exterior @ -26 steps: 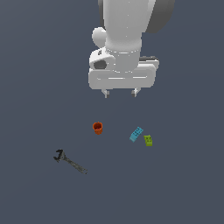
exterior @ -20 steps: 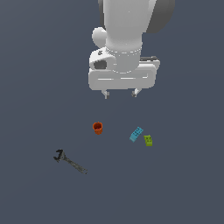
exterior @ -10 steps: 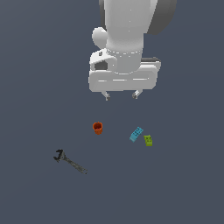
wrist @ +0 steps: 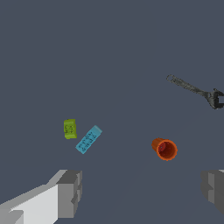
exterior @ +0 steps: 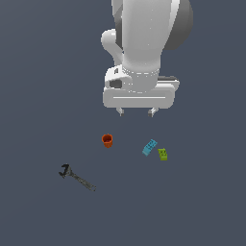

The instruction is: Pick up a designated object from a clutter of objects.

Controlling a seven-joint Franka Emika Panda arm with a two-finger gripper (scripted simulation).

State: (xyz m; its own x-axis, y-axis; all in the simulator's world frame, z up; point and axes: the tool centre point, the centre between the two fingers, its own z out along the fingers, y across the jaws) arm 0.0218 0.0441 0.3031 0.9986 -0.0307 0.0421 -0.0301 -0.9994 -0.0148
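Note:
The teal-blue studded brick lies flat on the dark grey floor, right beside the lime-green brick. In the wrist view the teal-blue brick and the lime-green brick lie close together, apart by a small gap. The orange-red cup stands to the exterior view's left of them; it also shows in the wrist view. The dark wrench lies farther off; it shows in the wrist view too. My gripper hangs open and empty high above the floor, over the space between cup and teal brick. Its fingers stand wide apart.
The floor is a plain dark grey surface with no edges or walls in view. The large white arm body fills the upper middle of the exterior view.
The arm has shifted very slightly, a little lower in the exterior view. The objects on the floor have not moved.

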